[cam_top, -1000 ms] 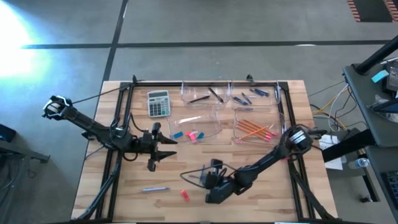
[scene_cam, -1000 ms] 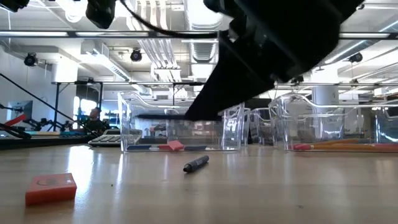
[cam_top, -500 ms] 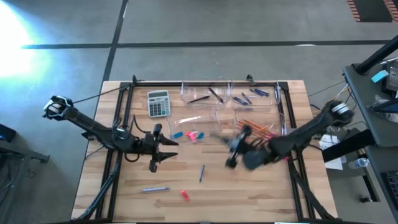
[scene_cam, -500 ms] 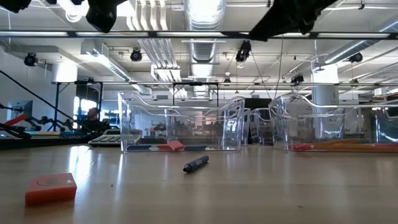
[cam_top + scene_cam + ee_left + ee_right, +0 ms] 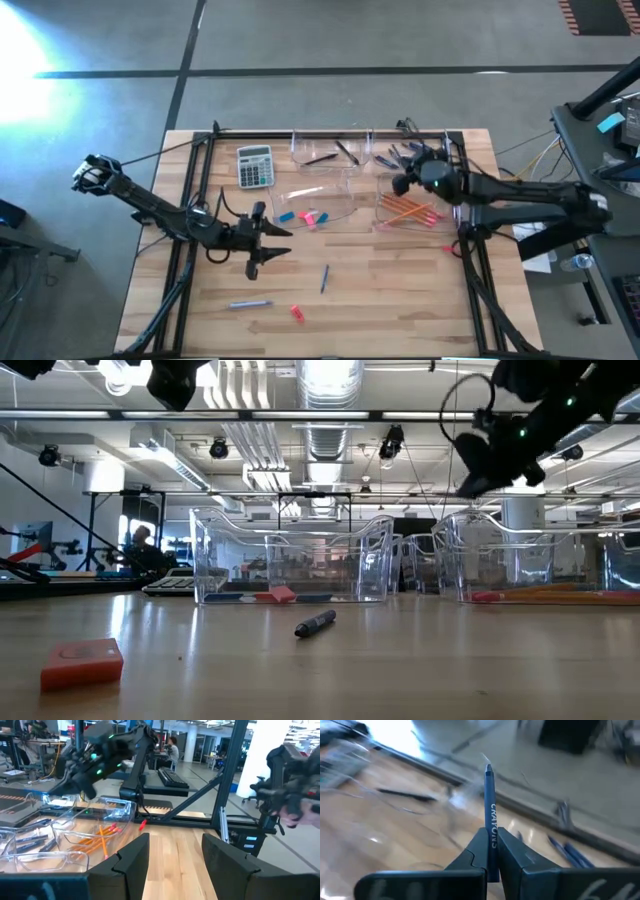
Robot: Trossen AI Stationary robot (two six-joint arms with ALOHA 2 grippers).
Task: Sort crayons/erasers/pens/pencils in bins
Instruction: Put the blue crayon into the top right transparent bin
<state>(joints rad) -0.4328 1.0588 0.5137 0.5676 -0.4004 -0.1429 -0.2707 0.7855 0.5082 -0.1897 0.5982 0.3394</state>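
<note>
My right gripper [image 5: 400, 183] hangs over the right-hand bins, shut on a blue crayon [image 5: 490, 800]. Below it, the near right bin [image 5: 385, 218] holds orange pencils [image 5: 408, 208], and the far right bin [image 5: 378, 163] holds blue sticks. The near left bin [image 5: 340, 205] has pink and light blue erasers [image 5: 312, 217]; the far left bin [image 5: 300, 160] has dark sticks. My left gripper [image 5: 268, 243] waits open above the table's left half. A dark blue stick [image 5: 324, 278], a grey-blue stick [image 5: 250, 303] and a red eraser [image 5: 297, 313] lie on the table. My right gripper pinches the crayon's lower part [image 5: 492, 842] between its two fingers. The crayon runs on along the fingers and sticks out past them, its pointed tip [image 5: 488, 768] ahead. It is lifted clear of table and bins.
A grey calculator [image 5: 254, 165] lies at the far left beside the bins. A small red piece [image 5: 447, 247] lies near the right frame rail. Black frame rails [image 5: 195, 190] run along both sides of the table. Bare wood lies along the near edge.
My right gripper has swung fast from the near middle of the table up and toward the far right, and now hangs over the right-hand bins, still shut on the crayon. The dark blue stick on the table has stayed where it was.
</note>
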